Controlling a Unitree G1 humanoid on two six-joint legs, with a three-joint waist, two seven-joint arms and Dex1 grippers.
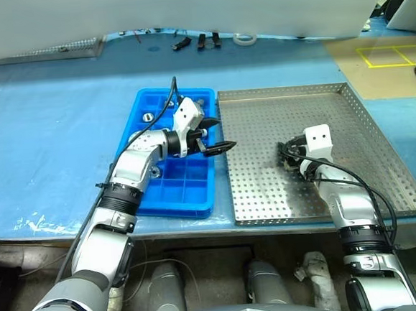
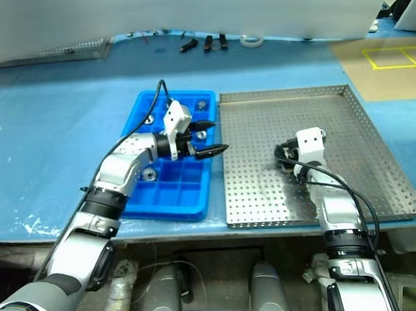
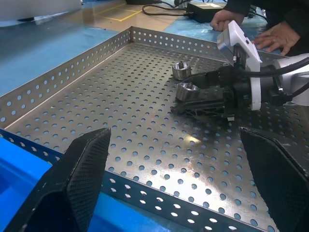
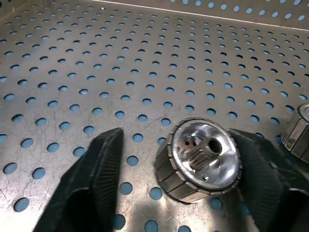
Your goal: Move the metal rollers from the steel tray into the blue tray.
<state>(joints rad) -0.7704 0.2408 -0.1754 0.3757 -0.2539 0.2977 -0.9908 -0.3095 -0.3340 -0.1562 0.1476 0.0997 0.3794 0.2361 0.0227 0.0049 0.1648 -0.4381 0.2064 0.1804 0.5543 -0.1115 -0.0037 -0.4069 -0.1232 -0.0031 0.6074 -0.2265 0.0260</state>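
Rollers (image 1: 148,116) already lodged in blue tray (image 1: 170,202), at least three. Two left on steel tray (image 1: 380,142), lower-right frame: one (image 4: 199,160) between half-closed right pincer (image 4: 186,181); left pincer (image 1: 216,134) released, empty.

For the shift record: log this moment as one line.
right gripper: jaws straddling a metal roller on steel tray, one finger touching, other apart | left gripper: open, empty, above blue tray edge | second roller loose nearby

We see bright, even light from overhead; the steel tray (image 3: 159,140) throws soft glare off its perforated floor, short shadows sit under the roller (image 4: 199,159), and the near black fingers (image 3: 72,188) blur.
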